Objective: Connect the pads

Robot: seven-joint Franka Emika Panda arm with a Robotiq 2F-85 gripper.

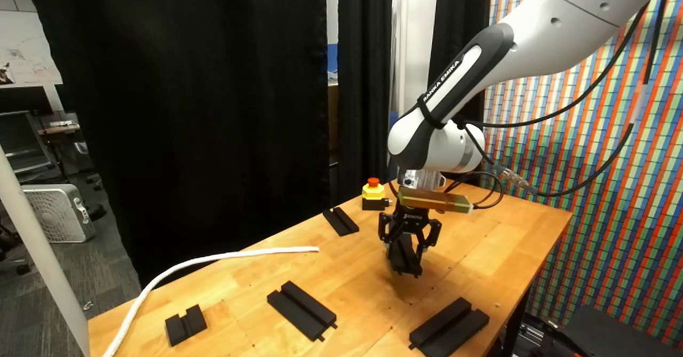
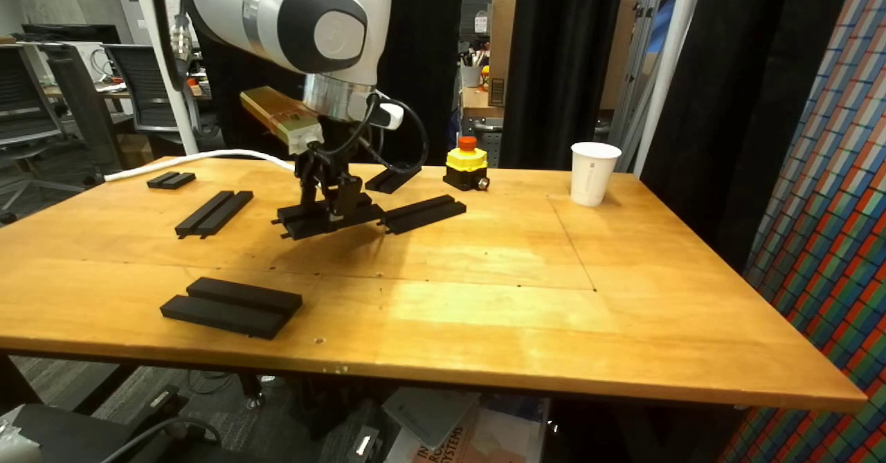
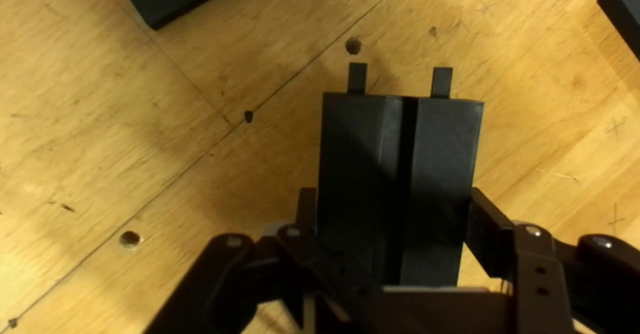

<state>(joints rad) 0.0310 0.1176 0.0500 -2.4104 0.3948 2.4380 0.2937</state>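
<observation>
My gripper (image 3: 393, 219) is shut across the sides of a black ridged pad (image 3: 445, 149), whose two small tabs point away from it. In both exterior views this pad hangs above the table, over its own shadow. Another long pad (image 2: 423, 214) lies just beyond its rear end in an exterior view; whether they touch I cannot tell. More pads rest apart on the wood: a long pad (image 1: 301, 311), a wide pad (image 1: 451, 327) near the table edge, a short blocky pad (image 1: 185, 325) and a pad (image 1: 341, 222) by the curtain.
A yellow box with a red button (image 1: 373, 194) stands at the back, and a white paper cup (image 2: 594, 172) sits near the far corner. A white tube (image 1: 213, 258) curves along the table side by the black curtain. Cables (image 1: 587, 186) hang from the arm.
</observation>
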